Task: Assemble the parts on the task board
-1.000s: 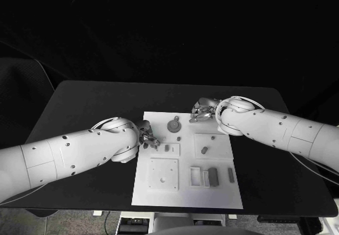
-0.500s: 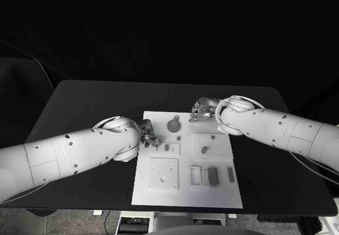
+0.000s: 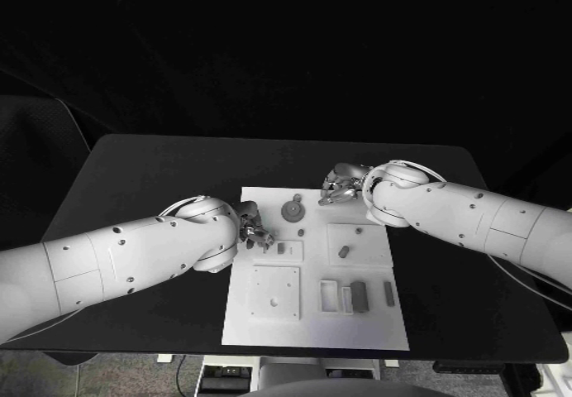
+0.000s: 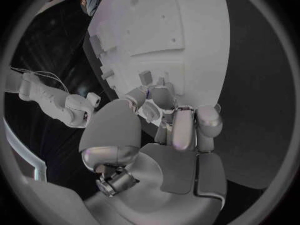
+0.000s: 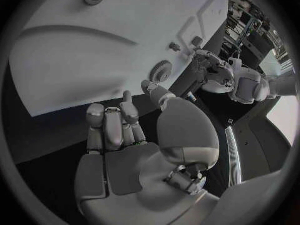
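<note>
- You are looking at the task board (image 3: 312,322) lying in the middle of the black table (image 3: 143,174), with both hands working at its far half.
- Your left hand (image 3: 251,231) is sitting over the board's left edge, its fingers (image 4: 185,127) curling in together beside a small part (image 4: 146,77); whether anything is being pinched between them, you cannot tell.
- Your right hand (image 3: 339,187) is hovering at the board's far right corner, its fingers bunching close together; whether they are holding something, you cannot tell.
- The round gear part (image 3: 292,213) is sitting on the board between the two hands, just beside the right hand's fingertips in the right wrist view (image 5: 164,71).
- A small part (image 3: 343,252) is lying tilted on the raised square plate on the right.
- Grey blocks (image 3: 359,298) are lying beside the empty white frames nearer you, next to a square plate with a hole (image 3: 274,294).
- No writing, brand or label is showing legibly on the board or the parts.
</note>
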`<state>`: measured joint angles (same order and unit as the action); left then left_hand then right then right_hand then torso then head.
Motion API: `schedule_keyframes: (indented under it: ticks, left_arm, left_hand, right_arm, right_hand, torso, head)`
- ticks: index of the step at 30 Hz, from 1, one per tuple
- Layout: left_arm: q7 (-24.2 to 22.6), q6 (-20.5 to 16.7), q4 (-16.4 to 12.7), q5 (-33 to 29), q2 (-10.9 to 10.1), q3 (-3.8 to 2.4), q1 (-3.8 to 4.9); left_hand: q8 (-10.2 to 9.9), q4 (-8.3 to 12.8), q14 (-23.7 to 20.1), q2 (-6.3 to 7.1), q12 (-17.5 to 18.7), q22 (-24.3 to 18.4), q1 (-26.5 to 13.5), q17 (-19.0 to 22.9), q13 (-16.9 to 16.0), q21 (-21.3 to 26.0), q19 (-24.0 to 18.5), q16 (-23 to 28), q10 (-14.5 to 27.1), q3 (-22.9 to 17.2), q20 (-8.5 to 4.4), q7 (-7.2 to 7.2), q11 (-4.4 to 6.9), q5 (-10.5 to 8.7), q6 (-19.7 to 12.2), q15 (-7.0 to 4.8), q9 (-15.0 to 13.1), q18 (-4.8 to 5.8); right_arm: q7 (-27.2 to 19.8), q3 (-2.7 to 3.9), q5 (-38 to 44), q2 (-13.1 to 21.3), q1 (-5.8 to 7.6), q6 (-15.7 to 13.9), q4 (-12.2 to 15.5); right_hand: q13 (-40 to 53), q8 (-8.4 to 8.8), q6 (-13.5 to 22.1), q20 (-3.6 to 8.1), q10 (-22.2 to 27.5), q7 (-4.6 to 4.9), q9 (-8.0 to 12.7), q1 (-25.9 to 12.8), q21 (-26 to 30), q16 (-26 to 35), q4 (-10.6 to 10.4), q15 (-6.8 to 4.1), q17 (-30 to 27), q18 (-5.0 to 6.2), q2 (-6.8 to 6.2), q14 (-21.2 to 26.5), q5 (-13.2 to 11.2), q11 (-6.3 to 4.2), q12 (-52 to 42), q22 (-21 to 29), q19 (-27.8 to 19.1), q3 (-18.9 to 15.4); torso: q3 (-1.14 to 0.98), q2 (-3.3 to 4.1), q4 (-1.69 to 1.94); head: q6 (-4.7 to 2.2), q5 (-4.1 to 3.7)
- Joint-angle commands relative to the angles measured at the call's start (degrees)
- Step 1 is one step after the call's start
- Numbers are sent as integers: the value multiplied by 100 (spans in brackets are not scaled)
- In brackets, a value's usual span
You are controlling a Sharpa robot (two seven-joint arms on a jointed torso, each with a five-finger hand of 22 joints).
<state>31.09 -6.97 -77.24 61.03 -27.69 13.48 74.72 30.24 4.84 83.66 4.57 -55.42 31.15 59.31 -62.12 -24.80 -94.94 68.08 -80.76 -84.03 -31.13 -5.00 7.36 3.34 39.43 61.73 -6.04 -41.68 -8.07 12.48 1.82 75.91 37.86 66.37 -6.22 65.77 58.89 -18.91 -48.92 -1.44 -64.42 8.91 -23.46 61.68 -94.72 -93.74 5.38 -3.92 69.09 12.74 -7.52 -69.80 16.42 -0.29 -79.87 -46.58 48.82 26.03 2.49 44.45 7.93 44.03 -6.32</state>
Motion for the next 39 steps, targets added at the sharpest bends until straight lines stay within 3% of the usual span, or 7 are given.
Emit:
schedule_keyframes:
  ticks: [1,17,31,39]
  left_arm:
    - [47,199,7,29,1,10,-16]
    - [86,698,-16,122,1,11,-15]
    - [70,790,-11,125,17,11,-15]
    - [37,676,-3,231,28,11,-16]
  left_hand:
    - [41,273,394,-45,-24,9,69,-9,-7,-406,49,-29,-375,-295,-2,-477,34,31,1590,-145,-8,-597]
    - [42,262,398,-25,-25,12,50,-16,-11,-417,55,-35,-366,-284,1,-473,31,20,1576,-144,-8,-599]
    - [71,251,394,156,-49,25,-13,-52,-43,-459,65,-65,-329,-198,12,-463,25,-167,1526,-141,-25,-620]
    - [97,262,400,151,-72,29,23,-66,-61,-472,71,-81,-336,-206,10,-474,33,-229,1534,-145,-38,-635]
  right_arm:
    - [-39,1,20,5,-2,56,6]
    - [-41,1,17,8,-2,58,8]
    - [-43,1,13,11,-3,57,8]
    - [-43,1,11,15,-3,56,9]
  right_hand:
    - [-6,1,-8,12,-21,53,9,-51,-91,-18,1,-35,2,111,-18,5,16,0,-37,8,-11,37]
    - [-7,1,-8,12,-21,53,10,-52,-91,-17,2,-35,-3,111,-18,9,16,0,-37,9,-11,38]
    - [-8,1,-8,12,-21,53,10,-54,-92,-11,1,-35,-20,111,-18,25,16,0,-38,10,-11,39]
    - [-8,0,-9,12,-21,53,10,-55,-92,-13,1,-35,-14,111,-18,19,16,0,-38,10,-11,39]
  torso:
    - [1,-1,2]
    - [7,-2,4]
    - [-2,-1,1]
    - [1,-1,0]
  head:
    - [7,-1]
    - [29,0]
    - [31,2]
    - [30,0]
